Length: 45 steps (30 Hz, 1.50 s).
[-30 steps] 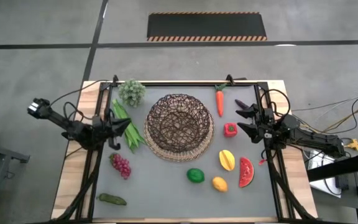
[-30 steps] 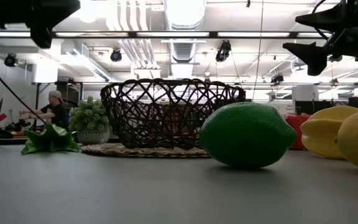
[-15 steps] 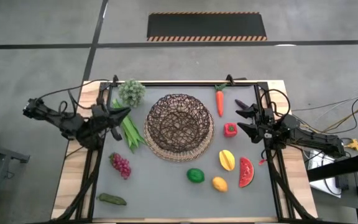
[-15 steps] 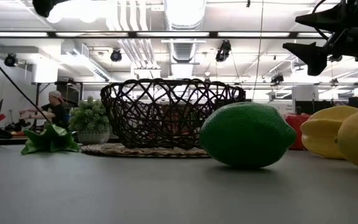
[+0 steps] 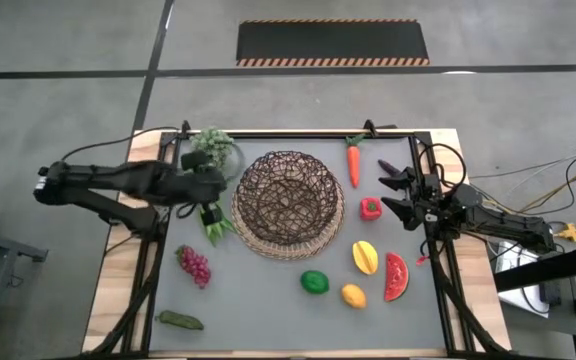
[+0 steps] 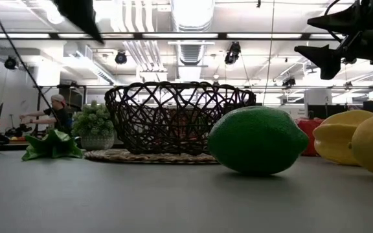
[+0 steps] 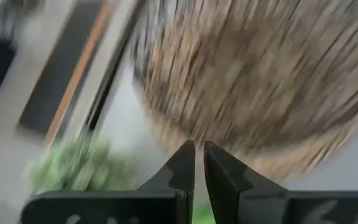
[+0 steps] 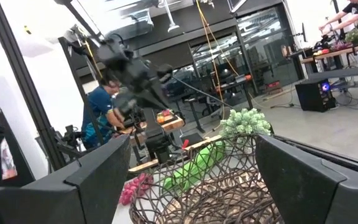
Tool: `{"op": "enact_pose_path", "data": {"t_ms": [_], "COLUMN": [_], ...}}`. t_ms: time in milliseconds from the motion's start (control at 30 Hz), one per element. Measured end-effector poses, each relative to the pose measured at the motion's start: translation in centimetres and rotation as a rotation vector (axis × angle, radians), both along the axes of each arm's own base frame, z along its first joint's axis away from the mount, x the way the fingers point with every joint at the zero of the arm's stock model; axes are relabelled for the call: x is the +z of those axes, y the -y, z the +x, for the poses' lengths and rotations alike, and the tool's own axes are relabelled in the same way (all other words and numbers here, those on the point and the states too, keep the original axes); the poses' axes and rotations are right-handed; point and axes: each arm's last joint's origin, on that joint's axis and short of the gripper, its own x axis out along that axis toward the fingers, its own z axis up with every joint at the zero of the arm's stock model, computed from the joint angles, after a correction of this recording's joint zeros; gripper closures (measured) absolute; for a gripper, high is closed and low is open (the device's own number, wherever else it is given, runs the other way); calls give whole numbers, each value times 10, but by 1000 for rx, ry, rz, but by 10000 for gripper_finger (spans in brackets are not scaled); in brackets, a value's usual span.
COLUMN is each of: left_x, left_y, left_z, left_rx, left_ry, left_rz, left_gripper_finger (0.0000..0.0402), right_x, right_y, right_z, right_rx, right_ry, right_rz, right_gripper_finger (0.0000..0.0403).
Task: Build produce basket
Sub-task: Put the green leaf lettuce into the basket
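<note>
Left gripper (image 5: 211,188), fingers closed and empty, hovers beside the basket (image 5: 288,203). Right gripper (image 5: 396,196) waits open near the red pepper (image 5: 370,208)

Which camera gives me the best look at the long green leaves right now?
The high view: the long green leaves lie by the basket, partly under the left gripper. The low view shows only their bunched end at table level. The right wrist view glimpses them through the basket weave; the left wrist view shows only green blur.

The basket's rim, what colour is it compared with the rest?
The basket has a dark brown rim like the rest of its weave, over a lighter tan mat, clearest in the high view.
</note>
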Motion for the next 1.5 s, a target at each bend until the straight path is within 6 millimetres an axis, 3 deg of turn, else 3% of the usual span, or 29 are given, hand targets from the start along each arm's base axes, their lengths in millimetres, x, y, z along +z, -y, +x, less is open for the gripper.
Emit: {"op": "enact_pose_path", "data": {"t_ms": [133,300,500,700,900,1200,1333,1500], "left_x": [-17,-48,-66,-81,-99,-131,-143,-155], "left_y": [-18,-32,-40,-45,-43,-45,-45,-44], "left_z": [5,13,16,10,1,-4,-6,-8], "left_rx": [38,-101,-282,-270,-272,-331,-414,-431], "left_ry": [-302,-577,-735,-791,-854,-913,-939,-941], "left_rz": [4,-95,-117,-135,-162,-19,-2,3], "left_gripper_finger": [385,385,385,374,300,156,132,130], "right_x": [0,0,0,0,0,0,0,0], "right_y": [0,0,0,0,0,0,0,0], "right_z": [0,0,0,0,0,0,0,0], "right_rx": [0,0,0,0,0,0,0,0], "right_ry": [-1,-2,-1,-1,0,0,0,0], "right_rz": [0,0,0,0,0,0,-1,0], "right_gripper_finger": [76,76,76,76,76,76,76,76]}}
